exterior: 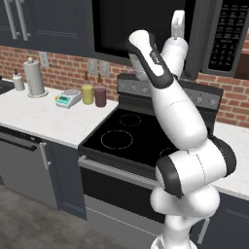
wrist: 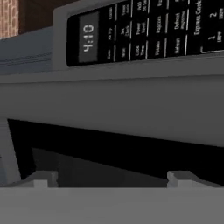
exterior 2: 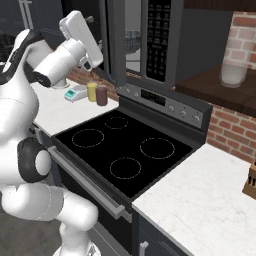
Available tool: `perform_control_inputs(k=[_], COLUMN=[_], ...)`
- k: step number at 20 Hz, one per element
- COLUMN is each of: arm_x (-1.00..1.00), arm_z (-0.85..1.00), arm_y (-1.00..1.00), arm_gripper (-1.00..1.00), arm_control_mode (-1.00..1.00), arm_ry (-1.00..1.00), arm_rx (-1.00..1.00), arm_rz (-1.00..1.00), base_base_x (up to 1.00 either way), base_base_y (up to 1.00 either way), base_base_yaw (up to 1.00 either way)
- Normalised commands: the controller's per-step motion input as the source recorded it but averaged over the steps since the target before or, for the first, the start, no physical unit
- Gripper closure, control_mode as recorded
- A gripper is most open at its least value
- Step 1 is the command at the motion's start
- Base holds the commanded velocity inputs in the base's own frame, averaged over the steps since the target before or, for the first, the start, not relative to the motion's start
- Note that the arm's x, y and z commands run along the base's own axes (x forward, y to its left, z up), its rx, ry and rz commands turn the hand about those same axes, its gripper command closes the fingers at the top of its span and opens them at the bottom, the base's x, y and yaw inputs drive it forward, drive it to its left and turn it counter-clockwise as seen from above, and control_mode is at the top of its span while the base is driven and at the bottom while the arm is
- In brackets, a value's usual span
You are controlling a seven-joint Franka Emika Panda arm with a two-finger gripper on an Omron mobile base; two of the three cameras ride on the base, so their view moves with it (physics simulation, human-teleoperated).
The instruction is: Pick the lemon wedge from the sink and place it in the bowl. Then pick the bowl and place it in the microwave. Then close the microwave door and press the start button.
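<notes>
The microwave [exterior 2: 150, 45] hangs above the stove with its black keypad strip [exterior: 228, 34] [wrist: 144, 35] showing 4:10. The microwave door [exterior: 131, 24] stands partly open, seen edge-on in the right base view [exterior 2: 116, 40]. Through the gap, the striped bowl [exterior 2: 132, 41] sits inside the microwave. My gripper [exterior: 178, 22] [exterior 2: 96, 41] is raised at the door's free edge, close to its outer face. Its fingertips [wrist: 43, 179] stand wide apart, open, with nothing between them. The lemon wedge is hidden and only the sink's edge is in view.
A black stove top [exterior 2: 125, 145] lies below the microwave, with its control panel [exterior 2: 165, 102] at the back. Two jars [exterior: 93, 94], a small scale [exterior: 68, 98] and a paper towel roll [exterior: 34, 78] stand on the left counter. A knife block [exterior 2: 250, 182] is at the right.
</notes>
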Motion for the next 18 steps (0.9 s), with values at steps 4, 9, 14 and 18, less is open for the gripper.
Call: perform_control_inputs(k=[4,9,14,18], arm_x=[0.52,0.59,0.87,0.74], arm_z=[0.00,-0.11,-0.27,-0.10], arm_y=[0.15,0.01,0.00,0.00], arm_gripper=[-1.00,-1.00,-1.00,-1.00], arm_control_mode=[-1.00,-1.00,-1.00,-1.00], arm_ry=[-0.12,-0.06,0.09,0.18], arm_rx=[-0.21,-0.23,-0.14,-0.07], arm_rz=[-0.32,-0.34,-0.27,-0.23], base_base_x=[0.00,0.00,0.00,0.00], base_base_y=[0.00,0.00,0.00,0.00], base_base_yaw=[0.00,0.00,0.00,0.00])
